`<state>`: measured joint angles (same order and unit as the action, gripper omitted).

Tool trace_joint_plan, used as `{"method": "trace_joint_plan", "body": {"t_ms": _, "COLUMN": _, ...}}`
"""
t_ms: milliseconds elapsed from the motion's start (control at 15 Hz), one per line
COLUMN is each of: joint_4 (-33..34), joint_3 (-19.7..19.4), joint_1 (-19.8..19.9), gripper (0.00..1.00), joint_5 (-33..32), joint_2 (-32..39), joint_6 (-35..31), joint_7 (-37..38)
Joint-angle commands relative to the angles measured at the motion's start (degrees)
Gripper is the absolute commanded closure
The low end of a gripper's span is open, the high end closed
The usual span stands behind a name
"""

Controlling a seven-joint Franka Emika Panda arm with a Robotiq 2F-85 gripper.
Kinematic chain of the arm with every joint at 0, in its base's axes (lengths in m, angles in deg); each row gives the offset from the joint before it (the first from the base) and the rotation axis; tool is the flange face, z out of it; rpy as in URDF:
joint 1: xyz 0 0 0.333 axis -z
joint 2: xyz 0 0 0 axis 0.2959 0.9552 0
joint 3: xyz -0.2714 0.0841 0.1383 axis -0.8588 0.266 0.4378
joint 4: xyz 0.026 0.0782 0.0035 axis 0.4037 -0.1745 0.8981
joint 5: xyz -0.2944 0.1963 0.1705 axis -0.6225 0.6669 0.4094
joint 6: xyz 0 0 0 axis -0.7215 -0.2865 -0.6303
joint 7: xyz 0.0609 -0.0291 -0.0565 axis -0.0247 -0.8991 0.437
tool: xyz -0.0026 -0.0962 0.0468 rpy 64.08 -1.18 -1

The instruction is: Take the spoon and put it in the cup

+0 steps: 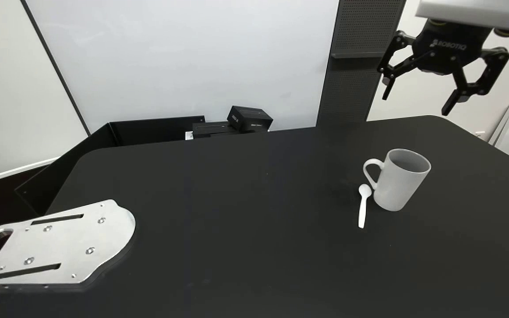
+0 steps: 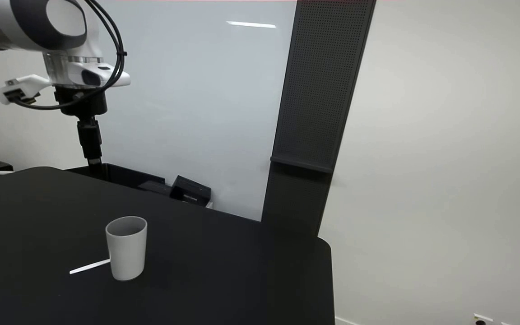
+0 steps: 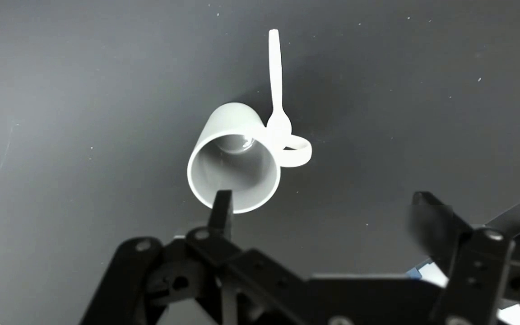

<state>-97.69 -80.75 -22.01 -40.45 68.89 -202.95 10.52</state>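
The white cup (image 1: 398,181) stands upright on the black table; it also shows in an exterior view (image 2: 129,253) and in the wrist view (image 3: 230,118). The white spoon (image 1: 362,210) lies flat beside the cup on its handle side, its bowl near the loop handle. In the wrist view, the spoon (image 3: 276,74) has its bowl partly covered by the cup handle. In an exterior view, the spoon's (image 2: 89,266) bowl end is hidden behind the cup. My gripper (image 1: 415,105) is open and empty, high above the table. In the wrist view, the gripper's (image 3: 323,193) left finger overlaps the cup's rim.
A silver metal plate (image 1: 60,247) with slots lies at a corner of the table (image 1: 237,221). Black boxes (image 1: 250,119) sit beyond the table's edge by the white board. A dark perforated panel (image 2: 318,90) stands against the wall.
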Motion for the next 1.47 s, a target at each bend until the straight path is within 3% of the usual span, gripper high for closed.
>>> {"method": "trace_joint_plan", "body": {"t_ms": 0, "joint_4": 3.13, "joint_3": -0.89, "joint_1": -1.63, "gripper": 0.00, "joint_5": 0.18, "joint_2": 4.11, "joint_6": -2.98, "joint_7": 2.63}}
{"method": "trace_joint_plan", "body": {"t_ms": 733, "joint_4": 7.63, "joint_3": -2.65, "joint_1": -4.68, "gripper": 0.00, "joint_5": 1.28, "joint_2": 13.54, "joint_6": -7.56, "joint_7": 0.33}}
{"method": "trace_joint_plan", "body": {"t_ms": 800, "joint_4": 7.94, "joint_3": -2.80, "joint_1": -4.97, "gripper": 0.00, "joint_5": 1.03, "joint_2": 13.80, "joint_6": -7.21, "joint_7": -0.25}}
{"method": "trace_joint_plan", "body": {"t_ms": 867, "joint_4": 7.90, "joint_3": -1.18, "joint_1": -3.67, "gripper": 0.00, "joint_5": 4.46, "joint_2": 13.16, "joint_6": -5.14, "joint_7": -5.54}}
{"method": "trace_joint_plan", "body": {"t_ms": 933, "joint_4": 5.86, "joint_3": -2.91, "joint_1": -5.08, "gripper": 0.00, "joint_5": 2.28, "joint_2": 12.65, "joint_6": -7.40, "joint_7": -1.88}}
{"method": "trace_joint_plan", "body": {"t_ms": 1400, "joint_4": 6.48, "joint_3": -2.64, "joint_1": -5.02, "gripper": 0.00, "joint_5": 4.08, "joint_2": 12.87, "joint_6": -6.64, "joint_7": -5.45}}
